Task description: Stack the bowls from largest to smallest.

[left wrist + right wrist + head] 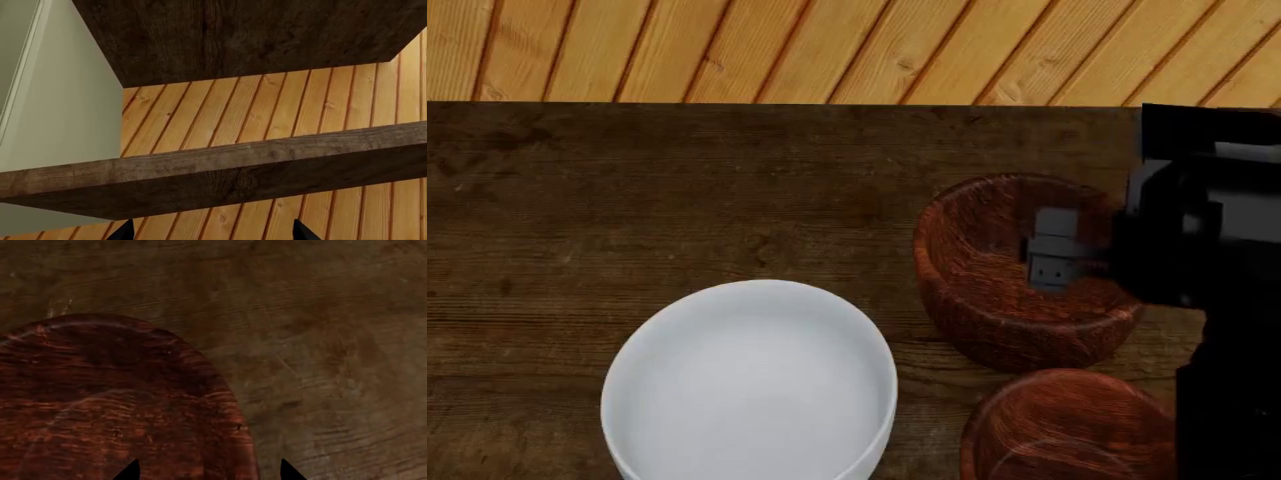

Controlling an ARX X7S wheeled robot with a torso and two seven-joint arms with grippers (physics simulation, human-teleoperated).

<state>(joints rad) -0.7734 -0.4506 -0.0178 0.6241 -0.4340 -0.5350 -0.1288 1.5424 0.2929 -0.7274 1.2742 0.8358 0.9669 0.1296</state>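
Reaching over the far wood-grain bowl (1014,275), right end effector (1052,262) fingers spread, straddling its rim

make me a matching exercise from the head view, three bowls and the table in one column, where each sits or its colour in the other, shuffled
Column one:
1. white bowl
2. far wooden bowl
3. near wooden bowl
4. table

Column two:
A. reddish-brown, cut off by the bottom edge at the right
B. dark brown planks, carrying all three bowls
C. glossy and plain, at lower centre-left
D. reddish-brown, with the right pincer over its opening

Pairs: 1-C, 2-D, 3-A, 4-B
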